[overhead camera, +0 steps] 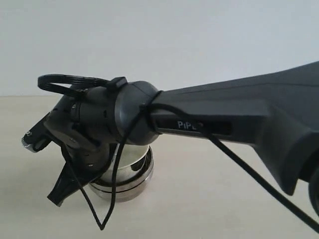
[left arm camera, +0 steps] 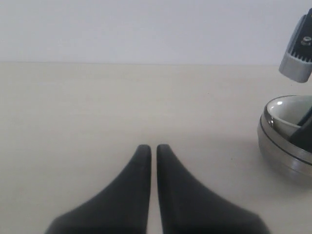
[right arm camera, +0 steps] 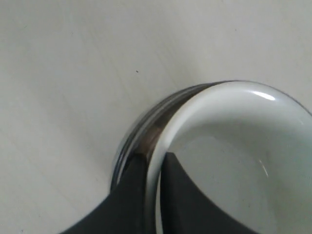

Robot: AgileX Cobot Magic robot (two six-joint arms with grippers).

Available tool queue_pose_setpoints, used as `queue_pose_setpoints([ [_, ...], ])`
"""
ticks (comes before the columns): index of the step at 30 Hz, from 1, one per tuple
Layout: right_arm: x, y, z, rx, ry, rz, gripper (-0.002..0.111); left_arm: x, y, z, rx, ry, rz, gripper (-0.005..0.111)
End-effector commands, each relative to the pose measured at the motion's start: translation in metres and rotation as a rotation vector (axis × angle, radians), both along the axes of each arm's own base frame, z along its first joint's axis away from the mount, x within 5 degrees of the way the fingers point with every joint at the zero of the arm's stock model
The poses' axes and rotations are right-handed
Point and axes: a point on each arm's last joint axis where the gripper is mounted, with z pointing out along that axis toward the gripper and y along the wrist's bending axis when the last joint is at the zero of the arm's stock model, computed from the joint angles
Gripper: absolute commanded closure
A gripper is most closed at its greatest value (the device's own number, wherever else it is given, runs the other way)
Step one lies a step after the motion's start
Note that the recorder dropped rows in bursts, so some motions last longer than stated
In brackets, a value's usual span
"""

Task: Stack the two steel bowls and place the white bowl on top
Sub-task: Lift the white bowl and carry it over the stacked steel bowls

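Rim of white bowl (right arm camera: pixel 234 161), nested in steel bowls (right arm camera: pixel 145 126), pinched by right hand (right arm camera: pixel 155 158) — left hand (left arm camera: pixel 149 148) closed, aside.

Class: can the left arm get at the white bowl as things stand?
Probably not: bare table lies between, but the right end effector grips the white bowl's rim, and the left end effector is shut.

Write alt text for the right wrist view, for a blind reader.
The right gripper pinches the rim of the white bowl, one dark finger inside and one outside. The bowl sits nested in the steel bowls on a pale table.
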Motion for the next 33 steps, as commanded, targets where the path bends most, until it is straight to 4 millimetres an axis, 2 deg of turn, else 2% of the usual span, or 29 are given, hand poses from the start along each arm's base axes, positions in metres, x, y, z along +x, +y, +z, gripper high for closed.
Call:
queue_pose_setpoints([
  [1,0.001,-0.001,-0.008,-0.002,-0.001,0.001,0.108,0.0,0.0,0.0,-0.005,-0.007,-0.003,0.103],
  [14,0.002,0.002,-0.01,0.025,-0.006,-0.002,0.108,0.0,0.0,0.0,-0.005,-0.007,-0.003,0.103],
  [17,0.002,0.002,-0.005,0.044,-0.014,-0.001,0.107,0.0,0.0,0.0,-0.005,-0.007,-0.003,0.103],
  [19,0.002,0.002,0.001,0.067,-0.018,-0.013,0.1,0.0,0.0,0.0,-0.005,-0.007,-0.003,0.103],
  [22,0.001,0.002,0.012,0.09,-0.032,-0.009,0.076,0.0,0.0,0.0,-0.005,-0.007,-0.003,0.103],
  [25,0.0,-0.001,0.019,0.092,-0.035,-0.014,0.058,0.0,0.0,0.0,-0.005,-0.007,-0.003,0.103],
  [33,-0.004,-0.008,0.047,0.119,-0.061,-0.021,0.057,0.0,0.0,0.0,-0.005,-0.007,-0.003,0.103],
])
